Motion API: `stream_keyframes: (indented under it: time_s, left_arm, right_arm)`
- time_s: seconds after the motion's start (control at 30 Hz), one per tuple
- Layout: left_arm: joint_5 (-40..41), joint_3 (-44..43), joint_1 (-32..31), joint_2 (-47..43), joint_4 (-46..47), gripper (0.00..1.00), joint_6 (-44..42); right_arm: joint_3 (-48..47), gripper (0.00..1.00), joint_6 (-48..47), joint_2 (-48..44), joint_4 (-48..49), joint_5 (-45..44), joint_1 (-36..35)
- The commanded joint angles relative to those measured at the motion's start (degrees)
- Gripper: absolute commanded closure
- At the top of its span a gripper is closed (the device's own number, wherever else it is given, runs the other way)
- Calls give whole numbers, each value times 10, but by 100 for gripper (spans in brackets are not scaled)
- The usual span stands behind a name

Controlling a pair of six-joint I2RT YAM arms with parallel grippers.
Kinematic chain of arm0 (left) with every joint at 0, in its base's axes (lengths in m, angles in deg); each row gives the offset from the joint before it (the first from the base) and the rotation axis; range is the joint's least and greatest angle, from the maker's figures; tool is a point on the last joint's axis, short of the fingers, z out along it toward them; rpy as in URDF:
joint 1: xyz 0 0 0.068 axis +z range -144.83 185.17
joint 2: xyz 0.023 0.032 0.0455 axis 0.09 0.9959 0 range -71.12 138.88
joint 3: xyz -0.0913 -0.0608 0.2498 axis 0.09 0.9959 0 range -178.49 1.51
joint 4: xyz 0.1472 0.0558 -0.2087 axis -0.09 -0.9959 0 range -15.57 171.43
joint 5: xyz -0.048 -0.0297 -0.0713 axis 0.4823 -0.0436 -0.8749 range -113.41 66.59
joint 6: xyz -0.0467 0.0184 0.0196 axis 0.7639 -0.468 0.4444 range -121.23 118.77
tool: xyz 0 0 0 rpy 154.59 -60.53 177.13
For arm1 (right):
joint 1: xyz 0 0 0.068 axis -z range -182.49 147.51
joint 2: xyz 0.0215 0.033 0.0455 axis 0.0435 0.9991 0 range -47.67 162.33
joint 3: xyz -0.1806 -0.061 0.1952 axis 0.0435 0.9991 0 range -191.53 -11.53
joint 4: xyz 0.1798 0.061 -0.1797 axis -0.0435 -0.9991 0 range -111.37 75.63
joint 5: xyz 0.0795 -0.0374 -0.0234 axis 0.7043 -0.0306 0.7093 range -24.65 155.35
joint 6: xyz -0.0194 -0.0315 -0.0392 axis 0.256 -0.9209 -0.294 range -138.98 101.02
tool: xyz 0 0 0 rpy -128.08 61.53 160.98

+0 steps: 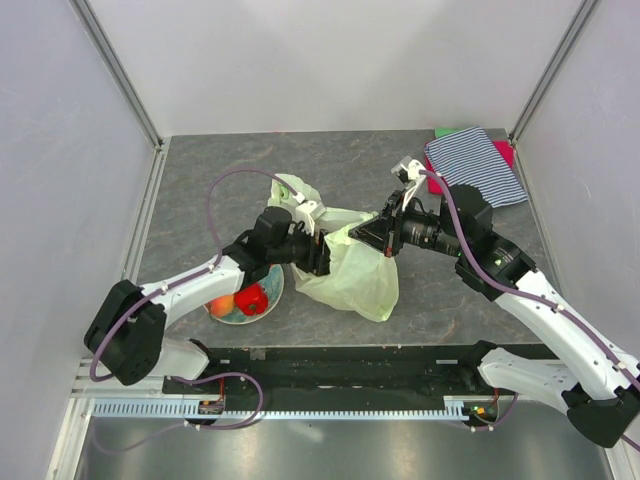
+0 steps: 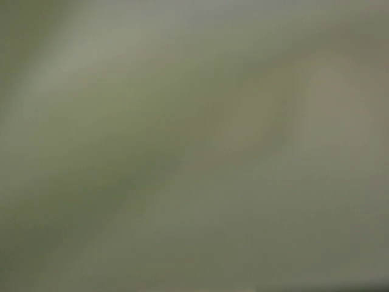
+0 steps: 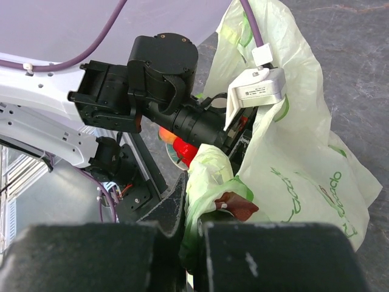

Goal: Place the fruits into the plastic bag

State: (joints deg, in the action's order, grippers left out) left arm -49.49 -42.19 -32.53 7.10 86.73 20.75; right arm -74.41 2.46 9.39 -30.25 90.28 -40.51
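Writing: the plastic bag (image 1: 352, 272), pale green and crinkled, is carrying darker green printed letters and loop marks on its side. In the right wrist view they are running sideways across creases and I am not able to read a word. A white camera mount (image 3: 255, 91) on the left arm is showing a line of fine print, too small to read.

Bag position: it is lying near the middle of the grey bench (image 1: 230, 170), held between both arms.

Right tool (image 3: 193, 228): its fingers are pressing together on a bunched fold of the bag's rim, at the bag's 1 o'clock in the top view.

Left tool (image 1: 316, 256): it is reaching into the bag's mouth from 9 o'clock. Plastic is covering the fingers, and they are standing a little over half open, but I cannot tell whether they are gripping anything. The left wrist view is giving only a pale green blur.

Fruits: a red fruit (image 1: 255, 297) and an orange fruit (image 1: 222, 303) are sitting in a round dish (image 1: 268, 312) just beside the bag at its 8 o'clock, partly under the left arm.

Edges and room: pale walls (image 1: 60, 150) are closing off three sides. Bare bench is showing from the bag towards 12 o'clock and towards 4 o'clock. A striped cloth (image 1: 478, 170) is lying in the far 1 o'clock corner, well apart from the bag.
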Motion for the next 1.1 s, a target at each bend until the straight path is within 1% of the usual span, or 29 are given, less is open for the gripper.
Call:
stream_keyframes:
  time_s: [0.0, 0.07, 0.1, 0.23, 0.5, 0.73, 0.9, 0.93, 0.97, 1.07]
  left_arm:
    - [17, -1, -5, -3, -22, 42, 2]
    - [31, -2, -5, -16, -24, 33, 0]
    - [33, -3, -5, -20, -25, 26, -1]
    - [41, -12, -5, -32, -34, 20, -11]
    - [44, -22, -5, -40, -39, 20, -18]
    - [65, -36, -5, -87, -44, 21, -23]
    - [110, -59, -5, -155, -49, 21, -33]
    - [123, -64, -5, -162, -80, 21, -37]
    - [153, -75, -4, -172, -89, 22, -39]
    - [181, -89, 2, -204, -102, 22, -49]
  right_arm:
    - [3, 100, 1, -12, 28, -8, 0]
    - [3, 100, 1, -12, 26, -10, 0]
    - [4, 100, 0, -12, 25, -12, 0]
    - [2, 100, -5, -13, 22, -18, 0]
    - [6, 100, -3, -19, 20, -21, 0]
    - [7, 100, -4, -24, 16, -24, 0]
    - [6, 100, -5, -28, 13, -23, 0]
    - [6, 100, -5, -29, 13, -23, 1]
    - [6, 100, -5, -29, 12, -23, 0]
    - [7, 100, -4, -33, 11, -23, 0]
